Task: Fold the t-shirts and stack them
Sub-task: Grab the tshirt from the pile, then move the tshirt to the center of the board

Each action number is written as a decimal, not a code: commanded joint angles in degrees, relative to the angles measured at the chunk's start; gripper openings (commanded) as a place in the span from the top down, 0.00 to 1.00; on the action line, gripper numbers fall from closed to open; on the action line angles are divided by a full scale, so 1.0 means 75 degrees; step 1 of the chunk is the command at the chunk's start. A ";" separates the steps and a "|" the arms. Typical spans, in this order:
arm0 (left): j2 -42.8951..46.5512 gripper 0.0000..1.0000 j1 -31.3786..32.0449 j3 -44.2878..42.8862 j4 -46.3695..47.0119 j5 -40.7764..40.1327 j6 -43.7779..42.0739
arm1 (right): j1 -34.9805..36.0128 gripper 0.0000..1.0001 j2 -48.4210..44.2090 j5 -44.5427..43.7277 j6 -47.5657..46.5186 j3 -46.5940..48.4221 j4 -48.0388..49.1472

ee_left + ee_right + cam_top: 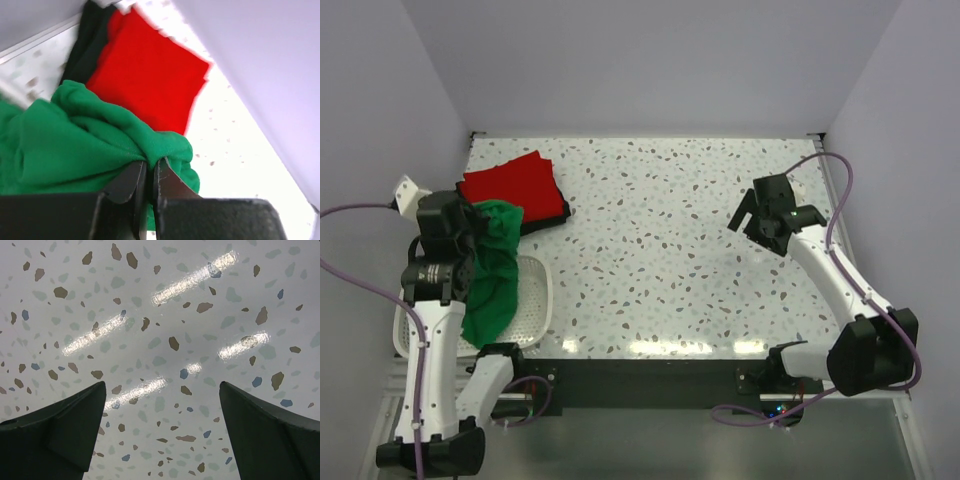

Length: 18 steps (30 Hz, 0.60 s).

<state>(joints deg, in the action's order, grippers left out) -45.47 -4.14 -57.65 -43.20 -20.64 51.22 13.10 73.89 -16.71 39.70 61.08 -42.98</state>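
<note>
My left gripper [472,222] is shut on the bright green t-shirt [492,275], which hangs bunched from it over the white basket. In the left wrist view the fingers [150,167] pinch a fold of the green t-shirt [75,145]. The red t-shirt [510,185] lies folded flat at the table's back left, on top of the black t-shirt [548,222], of which only an edge shows. Both also show in the left wrist view, the red t-shirt [150,75] and the black t-shirt [87,45]. My right gripper [745,212] is open and empty above bare table at the right, its fingers [65,425] wide apart.
The white slotted basket [532,295] stands at the near left edge, under the hanging green cloth. The speckled tabletop [680,260] stretches between the arms. Walls close in on the left, back and right.
</note>
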 commanded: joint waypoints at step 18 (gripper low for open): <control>-0.3498 1.00 0.2846 -0.5471 0.4246 0.5574 -0.1287 | -0.0036 0.01 -0.0535 -0.0408 -0.0126 0.0423 0.0047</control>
<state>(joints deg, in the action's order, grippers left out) -71.05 13.82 -92.33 -21.67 13.52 41.28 13.10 71.99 -17.50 39.18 62.04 -42.83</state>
